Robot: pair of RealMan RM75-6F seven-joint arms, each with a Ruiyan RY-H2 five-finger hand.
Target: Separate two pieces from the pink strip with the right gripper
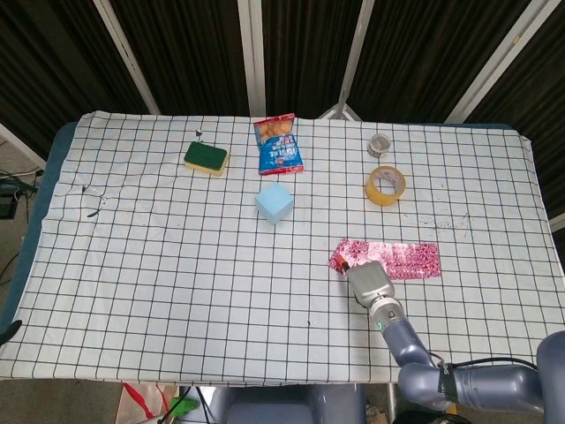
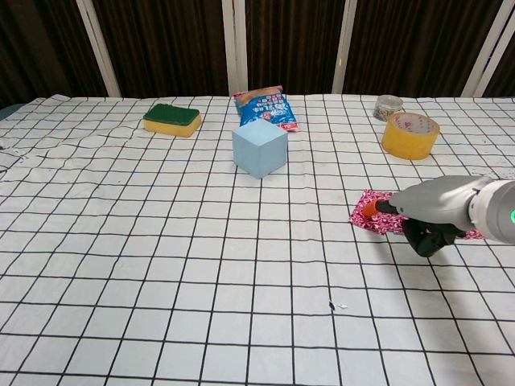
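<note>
At the near right of the table [image 1: 132, 230], my right hand [image 1: 366, 281] sits over the left end of the pink strip [image 1: 402, 259], and that end looks bunched and slightly lifted under the fingertips. I judge the hand is pinching the strip's end, though the fingers are mostly hidden beneath the palm in the head view and dark under the wrist in the chest view [image 2: 430, 211]. Only a dark tip of my left hand shows, at the left edge of the head view.

The main risk I see is the whole strip sliding along the checked cloth [image 1: 177, 291] with my pull instead of parting, since nothing pins its far end. A second risk is the crinkled foil slipping out of a shallow pinch, or tearing ragged off the seam.

The strip itself is shiny, mottled pink foil, long and narrow, lying flat to the right and rumpled at the left end [image 2: 372, 215]. It lies well below the yellow tape roll [image 1: 386, 185], apart from the blue cube [image 1: 274, 202].
</note>
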